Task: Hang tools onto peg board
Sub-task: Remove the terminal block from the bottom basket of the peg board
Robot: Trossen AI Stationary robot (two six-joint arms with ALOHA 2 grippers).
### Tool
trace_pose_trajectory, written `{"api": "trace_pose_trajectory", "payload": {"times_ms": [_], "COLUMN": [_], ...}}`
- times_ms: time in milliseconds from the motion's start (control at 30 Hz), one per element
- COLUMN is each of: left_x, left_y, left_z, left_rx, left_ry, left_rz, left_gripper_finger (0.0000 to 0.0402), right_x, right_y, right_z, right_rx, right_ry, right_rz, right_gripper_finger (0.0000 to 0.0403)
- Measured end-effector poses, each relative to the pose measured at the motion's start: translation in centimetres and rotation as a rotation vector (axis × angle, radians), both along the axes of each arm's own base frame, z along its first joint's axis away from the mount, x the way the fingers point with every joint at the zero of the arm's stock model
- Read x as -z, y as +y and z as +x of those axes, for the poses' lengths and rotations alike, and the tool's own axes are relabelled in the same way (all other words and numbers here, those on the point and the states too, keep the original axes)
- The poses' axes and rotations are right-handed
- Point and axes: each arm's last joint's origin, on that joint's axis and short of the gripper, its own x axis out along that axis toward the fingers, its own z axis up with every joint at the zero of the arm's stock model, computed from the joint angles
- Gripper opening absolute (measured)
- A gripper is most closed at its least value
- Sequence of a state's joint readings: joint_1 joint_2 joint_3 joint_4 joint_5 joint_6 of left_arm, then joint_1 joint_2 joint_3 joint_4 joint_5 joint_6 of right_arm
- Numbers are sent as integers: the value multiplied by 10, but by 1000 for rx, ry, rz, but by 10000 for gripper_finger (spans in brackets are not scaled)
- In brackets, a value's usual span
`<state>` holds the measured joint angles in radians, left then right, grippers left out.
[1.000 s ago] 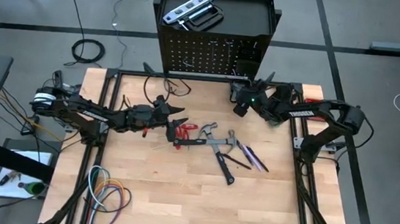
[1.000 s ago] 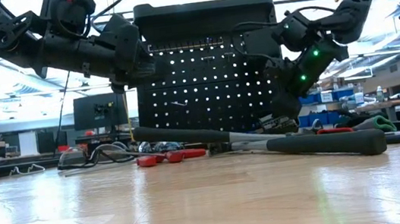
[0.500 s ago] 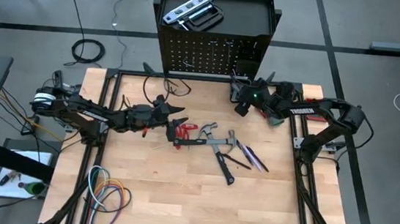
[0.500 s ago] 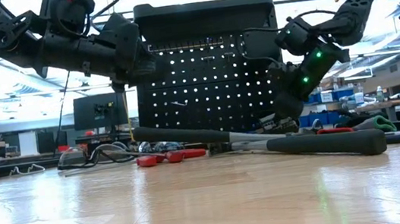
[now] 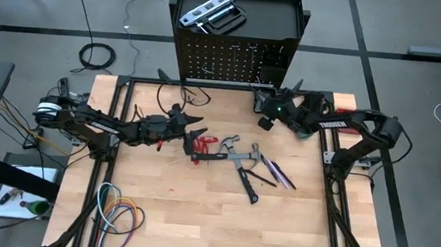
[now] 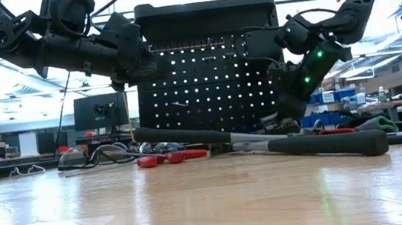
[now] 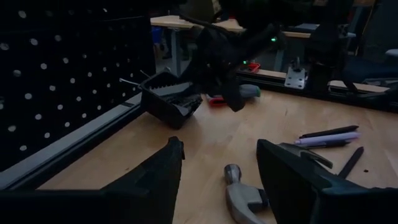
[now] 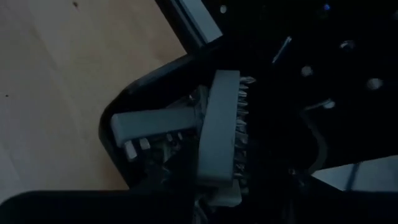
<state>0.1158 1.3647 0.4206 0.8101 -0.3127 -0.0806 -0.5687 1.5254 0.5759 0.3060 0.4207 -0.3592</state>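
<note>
Right, your peg board [image 5: 231,60] stands upright at the far edge of the counter [image 5: 196,210]: a black metal panel dotted with rows of small holes, under a black tray [image 5: 283,16] that carries a silver level [image 5: 207,9]. A few thin hooks stick out of the board. Your tools lie mid-counter, all still flat: red-handled pliers [image 5: 205,145], two crossed hammers [image 5: 241,162] with steel heads and dark grips, and black and light purple pens just beside them. Your right claw [image 5: 264,105] is down at the foot of the board, over a small black box [image 7: 168,102] packed with grey metal bits; whether it grips anything, you cannot tell from these views. Your left claw [image 7: 217,174] hovers near the pliers, fingers apart, holding nothing, a hammer head visible between them.
</note>
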Motion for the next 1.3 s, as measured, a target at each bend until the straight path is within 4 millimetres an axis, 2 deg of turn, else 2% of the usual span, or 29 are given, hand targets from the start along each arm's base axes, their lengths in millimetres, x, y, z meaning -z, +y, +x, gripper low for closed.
{"api": "trace_pose_trajectory", "payload": {"times_ms": [200, 333, 567, 700, 833, 967, 1100, 1200, 1300], "left_x": [0, 0, 0, 0, 0, -2, -3, -3, -3], "left_y": [0, 0, 0, 0, -2, -6, -8, -10, -10], "left_z": [0, 0, 0, 0, 0, 1, 1, 2, 2], "left_rx": [-1, 0, 1, 2, 10, 25, 36, 43, 43], "left_ry": [1, 9, 13, 12, 9, -10, -22, -22, -22], "left_rz": [1, 17, 24, 23, 23, 25, 26, 26, 25], "left_gripper_finger": [206, 206, 206, 206, 206, 206, 206, 206, 206], "right_x": [-12, -25, -49, -55, -48, -30, -13, -15, -28], "right_y": [24, 49, 101, 124, 134, 138, 140, 143, 144], "right_z": [8, 10, -2, -15, -29, -37, -42, -42, -37], "right_rx": [-1, -23, -80, -120, -45, 65, 105, 91, 33], "right_ry": [25, -12, -160, -205, -159, -141, -124, -136, -165], "right_rz": [-71, -67, 86, 269, 435, 484, 521, 541, 507], "right_gripper_finger": [121, 124, 124, 125, 125, 136, 167, 191, 209]}}
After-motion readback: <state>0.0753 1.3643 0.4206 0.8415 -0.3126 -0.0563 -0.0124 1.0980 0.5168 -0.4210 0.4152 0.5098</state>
